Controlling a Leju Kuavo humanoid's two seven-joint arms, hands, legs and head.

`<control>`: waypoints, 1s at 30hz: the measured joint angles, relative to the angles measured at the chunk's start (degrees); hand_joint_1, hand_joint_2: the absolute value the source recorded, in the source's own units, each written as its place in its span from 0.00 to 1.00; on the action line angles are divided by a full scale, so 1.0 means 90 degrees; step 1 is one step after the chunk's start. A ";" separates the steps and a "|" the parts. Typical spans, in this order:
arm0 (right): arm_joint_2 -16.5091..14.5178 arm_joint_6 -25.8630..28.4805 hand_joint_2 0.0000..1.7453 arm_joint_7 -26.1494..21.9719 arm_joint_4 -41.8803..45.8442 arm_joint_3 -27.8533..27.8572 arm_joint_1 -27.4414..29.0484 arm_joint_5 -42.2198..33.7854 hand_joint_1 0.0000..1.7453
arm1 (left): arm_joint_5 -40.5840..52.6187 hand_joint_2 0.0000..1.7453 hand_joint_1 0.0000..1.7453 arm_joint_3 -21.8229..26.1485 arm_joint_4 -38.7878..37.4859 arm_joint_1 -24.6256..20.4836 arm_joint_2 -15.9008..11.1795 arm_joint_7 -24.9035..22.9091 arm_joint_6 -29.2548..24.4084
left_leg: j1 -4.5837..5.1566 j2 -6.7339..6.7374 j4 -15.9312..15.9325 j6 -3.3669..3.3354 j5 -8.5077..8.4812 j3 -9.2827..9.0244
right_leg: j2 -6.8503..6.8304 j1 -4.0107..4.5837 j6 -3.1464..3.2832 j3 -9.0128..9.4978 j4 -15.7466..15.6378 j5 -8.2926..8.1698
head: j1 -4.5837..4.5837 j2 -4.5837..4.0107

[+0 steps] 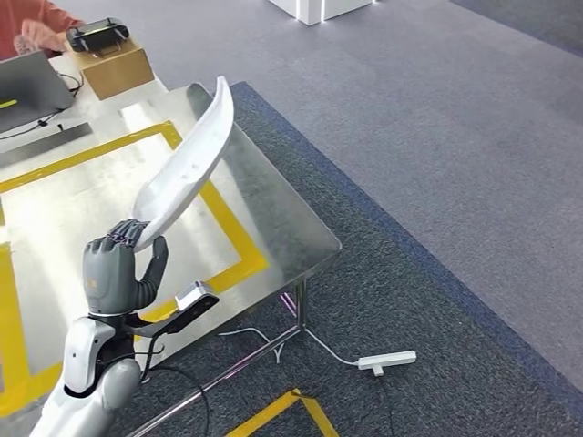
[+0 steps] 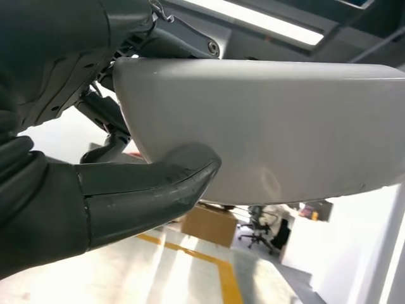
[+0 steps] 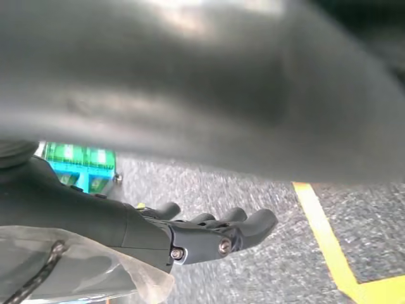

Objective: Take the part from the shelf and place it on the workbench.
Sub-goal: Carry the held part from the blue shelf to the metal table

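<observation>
I have the part (image 1: 186, 164) in the left robot hand (image 1: 117, 269), gripped at its lower end, with the rest of the long white shell rising up and away from the hand at a slant over the worktop (image 1: 275, 214). I'd judge that end grip is what makes it stick out so far: the bulk of the part sits well beyond the fingers, above the yellow tape (image 1: 230, 228) that frames the placing area. In the left wrist view the thumb (image 2: 157, 187) presses against the part's underside while the darker fingers (image 2: 57, 38) close over its upper face, so the hold is a clamp across the thickness. The part is in the air, not touching the metal surface, and its lower end is nearest the worktop's front edge.

The right robot hand (image 3: 210, 234) hangs by the floor, fingers extended and apart, holding nothing; grey carpet and a yellow floor line lie beyond it.

At the worktop's far end a person's hand (image 1: 31, 38) rests near a laptop (image 1: 27, 86) and a cardboard box (image 1: 117, 68), well apart from the part.
</observation>
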State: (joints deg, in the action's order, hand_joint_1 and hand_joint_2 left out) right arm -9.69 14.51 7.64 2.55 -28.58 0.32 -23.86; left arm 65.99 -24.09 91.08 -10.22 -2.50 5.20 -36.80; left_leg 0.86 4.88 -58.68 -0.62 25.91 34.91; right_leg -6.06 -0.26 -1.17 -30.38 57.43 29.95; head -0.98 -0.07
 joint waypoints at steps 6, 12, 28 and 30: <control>0.0001 -0.0017 0.00 0.0015 -0.0113 -0.0061 -0.0039 -0.0041 0.00 | 0.0010 1.00 1.00 0.0064 0.0142 0.0091 -0.0030 0.0002 -0.0018 | -0.0073 -0.0464 0.0100 -0.0191 -0.0048 -0.0029 | 0.0498 -0.0027 -0.0182 -0.0339 0.0847 0.0564 | -0.0050 0.0000; 0.0001 -0.0029 0.00 0.0022 -0.0174 -0.0114 -0.0042 -0.0115 0.00 | 0.0024 1.00 1.00 0.0063 0.0146 0.0154 -0.0035 0.0009 -0.0016 | -0.0073 -0.1020 0.0080 -0.0199 -0.0040 -0.0050 | 0.0834 -0.0043 -0.0142 -0.0594 0.0972 0.0206 | -0.0065 0.0000; -0.0004 -0.0019 0.00 0.0054 -0.0236 -0.0240 -0.0033 -0.0241 0.00 | 0.0051 1.00 1.00 0.0109 0.0199 0.0217 -0.0060 0.0001 0.0010 | -0.0141 -0.0291 -0.0550 0.0196 0.0050 0.0260 | 0.0179 -0.0067 0.0081 0.0118 -0.0065 0.0041 | 0.0023 0.0000; -0.0004 -0.0017 0.00 0.0034 -0.0238 -0.0262 -0.0035 -0.0256 0.00 | 0.0058 1.00 1.00 0.0117 0.0207 0.0204 -0.0060 -0.0006 0.0016 | -0.0083 -0.0040 -0.0046 0.0116 -0.0048 0.0010 | 0.0054 -0.0023 0.0009 0.0156 -0.0059 0.0102 | 0.0013 0.0000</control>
State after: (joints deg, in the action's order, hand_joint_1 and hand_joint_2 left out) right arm -9.73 14.35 7.95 0.40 -30.94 0.01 -26.16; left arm 66.51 -23.04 92.95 -8.38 -3.04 5.15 -36.66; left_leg 0.11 4.52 -59.09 0.42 25.48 35.00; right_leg -5.57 -0.47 -1.09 -28.98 56.91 30.87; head -0.86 -0.07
